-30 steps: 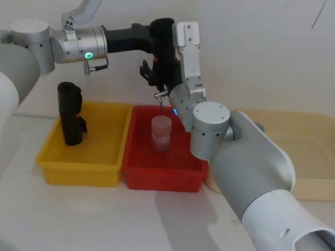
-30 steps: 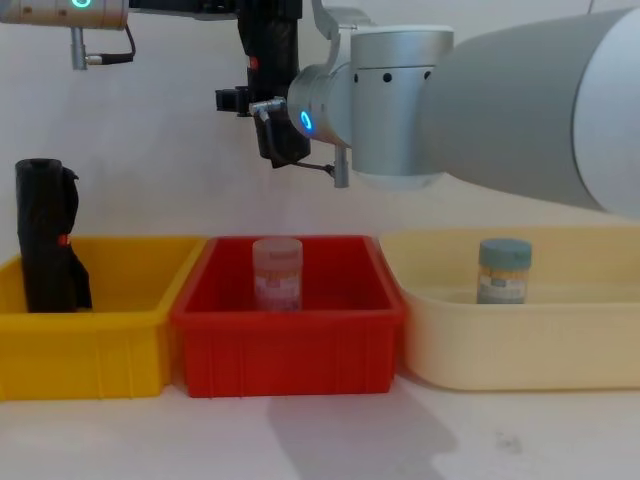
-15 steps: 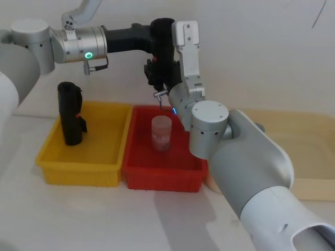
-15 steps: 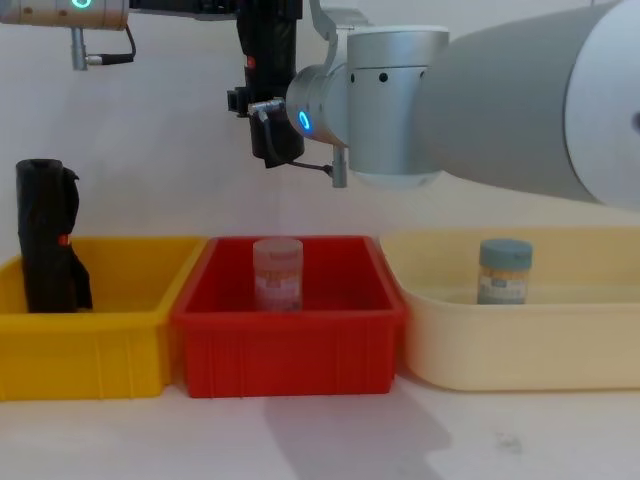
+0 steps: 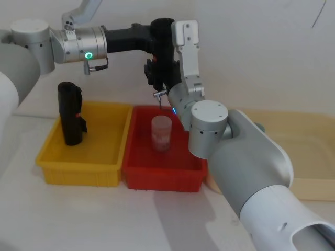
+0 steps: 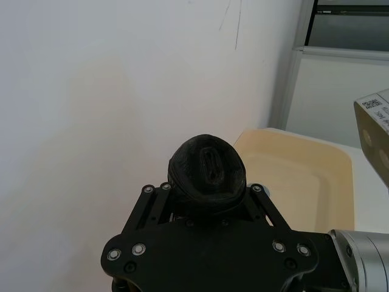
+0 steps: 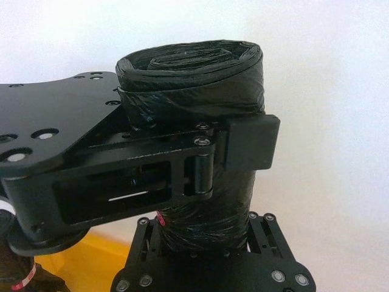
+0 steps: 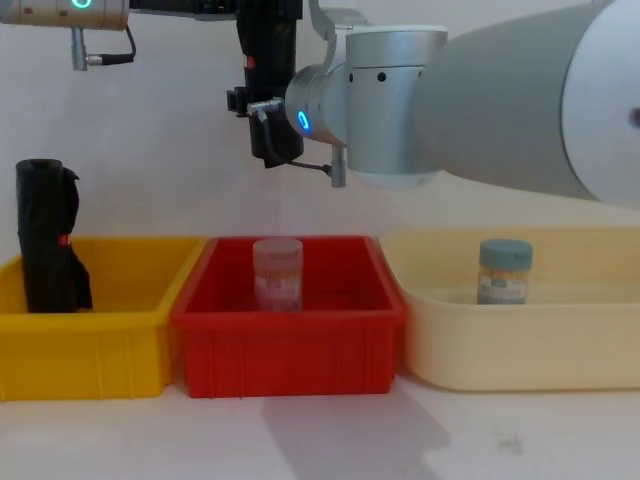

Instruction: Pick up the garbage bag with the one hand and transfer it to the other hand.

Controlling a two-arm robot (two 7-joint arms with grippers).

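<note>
Left gripper (image 5: 157,44) is clamping the garbage bag (image 7: 194,91) high above the red bin (image 8: 290,345) | right gripper (image 8: 268,135) is closing around its lower end | releasing before you confirm that grip risks dropping it.

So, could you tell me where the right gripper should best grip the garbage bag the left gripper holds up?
Probably the free lower stretch of the garbage bag, under the left gripper's clamp near its top. The roll is upright and straight, so the right gripper should come in level from the robot's right, squeezing across it.
</note>
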